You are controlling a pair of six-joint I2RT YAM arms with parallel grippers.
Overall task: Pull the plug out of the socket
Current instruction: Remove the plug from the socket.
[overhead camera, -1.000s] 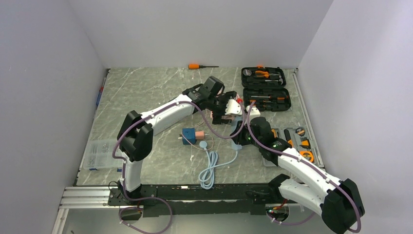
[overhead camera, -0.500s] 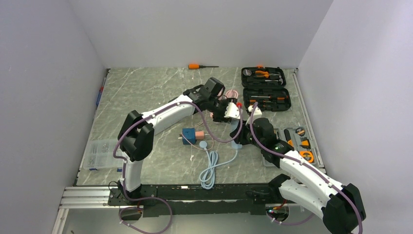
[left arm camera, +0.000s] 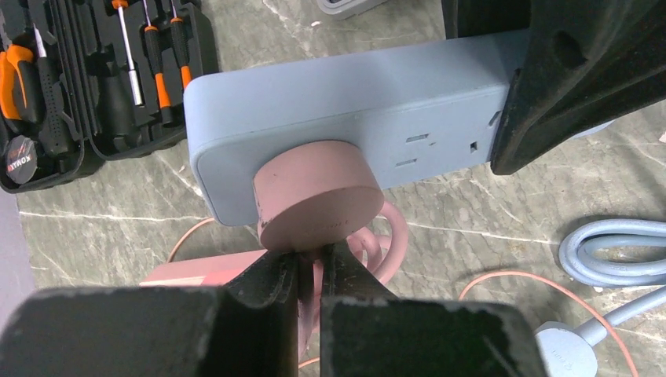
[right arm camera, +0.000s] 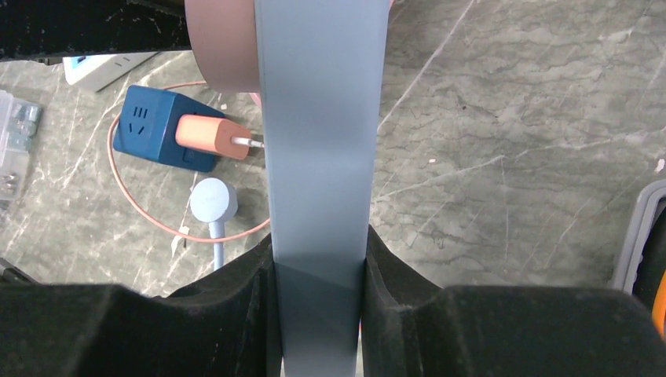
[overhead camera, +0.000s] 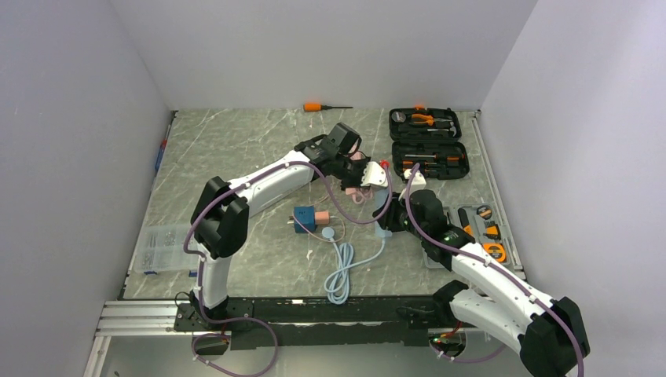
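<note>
Both jaws of the left gripper (left arm camera: pixel 312 263), wide a second ago, are now closed just under the pink plug (left arm camera: pixel 318 188). The plug remains seated in the grey socket strip (left arm camera: pixel 353 102), which the right gripper (right arm camera: pixel 318 259) clamps.

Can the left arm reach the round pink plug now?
Probably yes: the left claw sits right at the round pink plug, nothing between, though closed beside it, not around it. The right claw grips the blue-grey power strip.

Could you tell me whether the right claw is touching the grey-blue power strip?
Touching. In the right wrist view, the right claw has both fingers pressed flat against the power strip, no gap.
</note>
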